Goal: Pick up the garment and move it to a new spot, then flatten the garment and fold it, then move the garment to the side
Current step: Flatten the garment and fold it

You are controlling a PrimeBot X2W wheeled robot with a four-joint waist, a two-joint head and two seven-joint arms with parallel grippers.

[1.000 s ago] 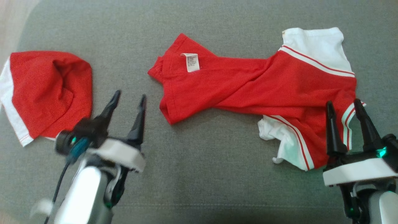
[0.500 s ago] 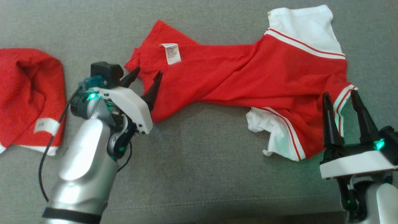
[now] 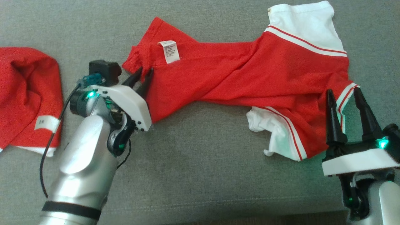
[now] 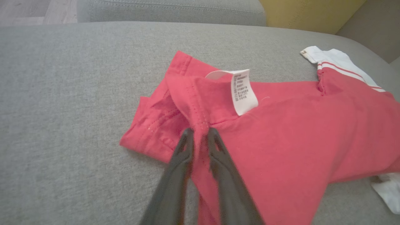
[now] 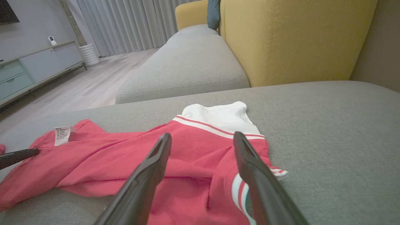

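Red jersey garment with white striped sleeves [image 3: 250, 75] lies twisted on the grey fabric cushion [image 3: 200, 175], right of a separate crumpled red cloth [image 3: 28, 93]. Left gripper [image 3: 144, 73] fingers are closing around the garment's hem fold beside the white care label [image 3: 169, 51]. Right gripper [image 3: 342, 90] fingers are spread apart at the striped sleeve.
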